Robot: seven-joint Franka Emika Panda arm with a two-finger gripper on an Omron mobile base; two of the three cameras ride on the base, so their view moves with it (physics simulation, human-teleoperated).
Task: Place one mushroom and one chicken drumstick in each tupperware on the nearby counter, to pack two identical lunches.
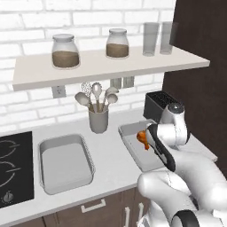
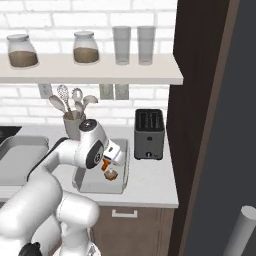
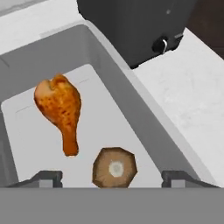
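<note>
I see a white wall shelf [image 1: 111, 66] carrying 2 jars [image 1: 65, 51] of brown contents and 2 empty glasses [image 1: 150, 38]. Below it, a grey utensil holder [image 1: 98, 119] stands with spoons, a black toaster [image 2: 149, 133] to its right, a black stovetop [image 1: 15, 166] far left.

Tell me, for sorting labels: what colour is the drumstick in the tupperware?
Orange-brown drumstick, clearest in the hand view.

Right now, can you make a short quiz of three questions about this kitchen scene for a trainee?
1. True or false: the right tray holds a drumstick and a mushroom.
2. What lies in the left tray? A) mushroom B) nothing C) drumstick
3. Fill in: the gripper above the right tray is ____.

Key: 1 true; 2 B; 3 open, holding nothing.
</note>
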